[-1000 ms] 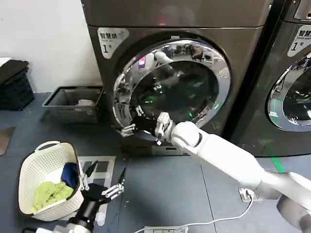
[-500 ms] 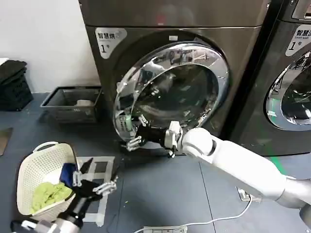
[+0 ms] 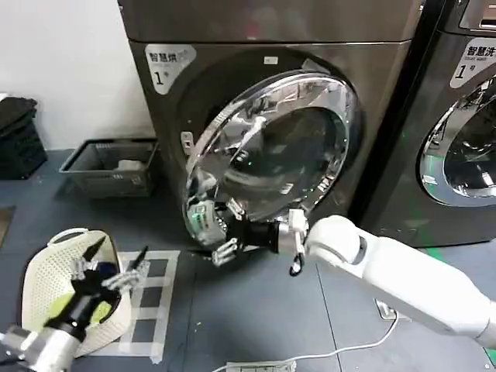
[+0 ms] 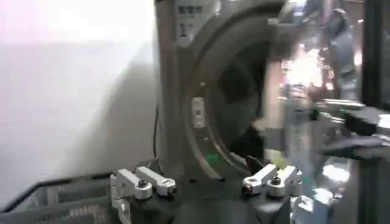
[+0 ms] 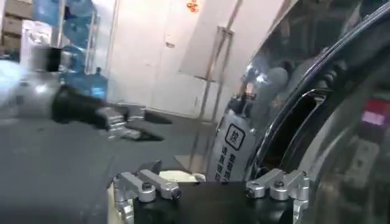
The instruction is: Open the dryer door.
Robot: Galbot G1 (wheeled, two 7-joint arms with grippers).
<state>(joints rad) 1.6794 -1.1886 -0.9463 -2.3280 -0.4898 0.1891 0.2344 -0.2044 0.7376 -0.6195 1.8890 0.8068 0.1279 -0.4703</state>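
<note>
Door [image 3: 271, 155] stood ajar, its lower left rim seemingly between the right gripper's [image 3: 219, 232] spread jaws. Left gripper [image 3: 108, 263], jaws released, hovered over a basket [image 3: 35, 271].

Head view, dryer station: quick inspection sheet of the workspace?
Surface: dark floor, pale tape grid marked on it.
Job's things: dryer door swung partly open, its free edge off the bronze-grey dryer.
Clutter: white laundry basket holding clothes; wire tray by the wall.
Grippers: right gripper open at the door's lower free edge; left gripper open above the basket.
Cables: white cable on the floor.
Surroundings: second, blacker machine alongside.
</note>
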